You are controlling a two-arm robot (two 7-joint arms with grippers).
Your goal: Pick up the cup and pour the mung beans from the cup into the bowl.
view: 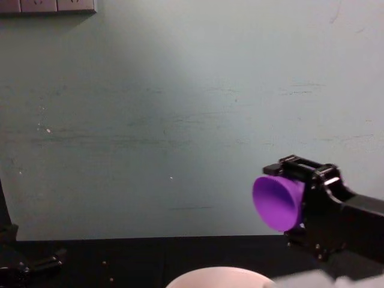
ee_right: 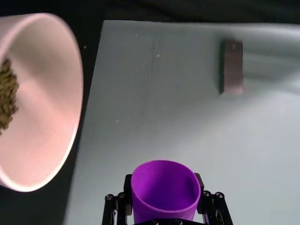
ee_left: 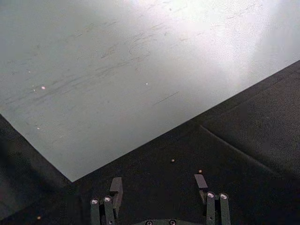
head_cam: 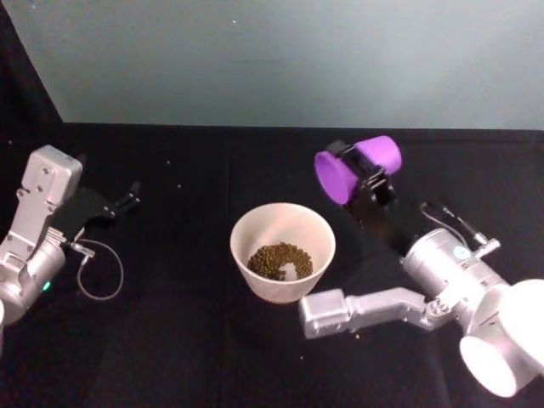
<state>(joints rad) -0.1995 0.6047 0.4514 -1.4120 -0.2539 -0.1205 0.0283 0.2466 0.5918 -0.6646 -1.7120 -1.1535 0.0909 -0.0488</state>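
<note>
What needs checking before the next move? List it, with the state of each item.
1. Mung beans are in the bowl: ok.
2. Cup looks empty inside, seen from the right wrist view: ok.
3. Right gripper holds the cup, fingers against its sides: ok.
4. Cup is upright for setting down: not ok, it lies tipped on its side, mouth toward the bowl.
5. Left gripper is open, parked at the table's left, away from the bowl: ok.
6. Stray beans on the table: not ok, a few specks lie scattered.
</note>
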